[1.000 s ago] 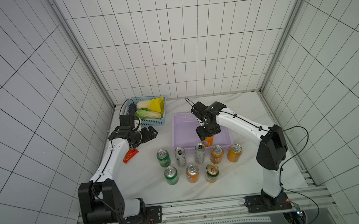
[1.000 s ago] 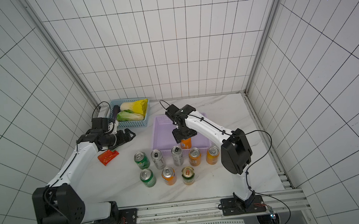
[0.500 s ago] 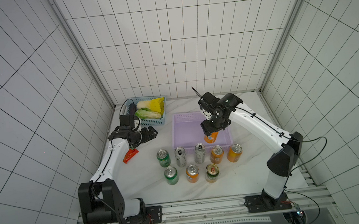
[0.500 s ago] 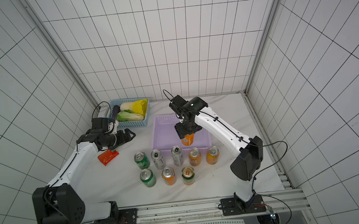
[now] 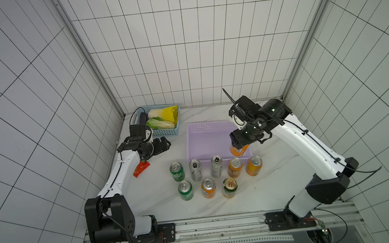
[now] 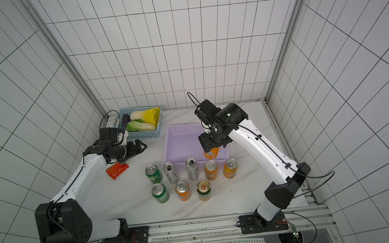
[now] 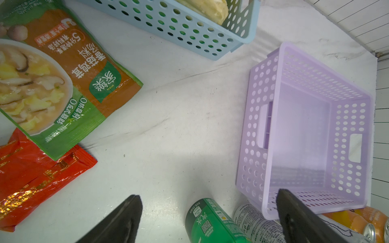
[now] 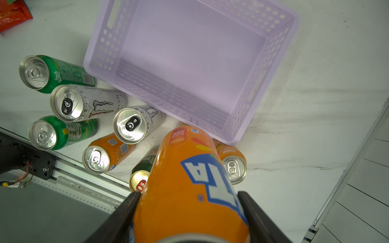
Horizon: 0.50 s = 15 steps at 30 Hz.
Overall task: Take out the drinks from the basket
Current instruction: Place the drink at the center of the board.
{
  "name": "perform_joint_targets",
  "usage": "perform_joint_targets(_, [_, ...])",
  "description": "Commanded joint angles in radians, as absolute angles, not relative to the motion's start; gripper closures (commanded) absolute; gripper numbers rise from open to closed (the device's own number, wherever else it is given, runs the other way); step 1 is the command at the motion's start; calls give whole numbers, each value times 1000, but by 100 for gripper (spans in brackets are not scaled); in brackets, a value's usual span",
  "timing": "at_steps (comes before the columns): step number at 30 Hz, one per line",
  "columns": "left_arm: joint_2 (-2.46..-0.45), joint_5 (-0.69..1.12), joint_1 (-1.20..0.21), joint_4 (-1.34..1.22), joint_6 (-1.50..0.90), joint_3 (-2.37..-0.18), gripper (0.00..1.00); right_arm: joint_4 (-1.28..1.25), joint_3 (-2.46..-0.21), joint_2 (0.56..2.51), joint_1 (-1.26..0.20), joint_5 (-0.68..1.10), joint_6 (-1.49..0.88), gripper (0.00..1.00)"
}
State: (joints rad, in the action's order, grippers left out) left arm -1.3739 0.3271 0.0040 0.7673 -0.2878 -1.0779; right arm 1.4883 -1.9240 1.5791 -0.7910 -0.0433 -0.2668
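The lilac basket stands empty at mid-table; its bare floor also shows in both wrist views. My right gripper is shut on an orange can, held in the air over the basket's front right corner. Several cans stand in two rows in front of the basket: green, silver-white, orange, dark green with a gold top. My left gripper hangs open and holds nothing, left of the basket.
A light blue basket with cabbage sits at the back left. A red packet and a green soup packet lie under the left arm. A metal rail runs along the table's front edge.
My right gripper has lifted the orange can and carried it to the right, above the basket's front right corner. The left arm has not moved.
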Motion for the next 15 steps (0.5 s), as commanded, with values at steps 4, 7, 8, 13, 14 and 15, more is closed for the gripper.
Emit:
perform_joint_targets(4, [-1375,330,9,765,-277,-1078,2,1506,-1806,1477,-784,-59,-314,29])
perform_joint_targets(7, [-1373,327,9,764,-276,-1080,2,1503,-1748,1435,-787,-61,-342,30])
perform_joint_targets(8, [-1374,327,9,764,-275,-1080,2,1502,-1729,1420,-788,-63,-356,30])
perform_joint_targets(13, [-1373,325,9,764,-275,-1080,2,1472,-1620,1346,-817,-64,-420,30])
perform_joint_targets(14, [-1373,325,9,764,-275,-1080,2,1461,-1592,1329,-824,-64,-437,30])
perform_joint_targets(15, [-1373,325,8,764,-275,-1080,2,1451,-1567,1315,-830,-67,-450,30])
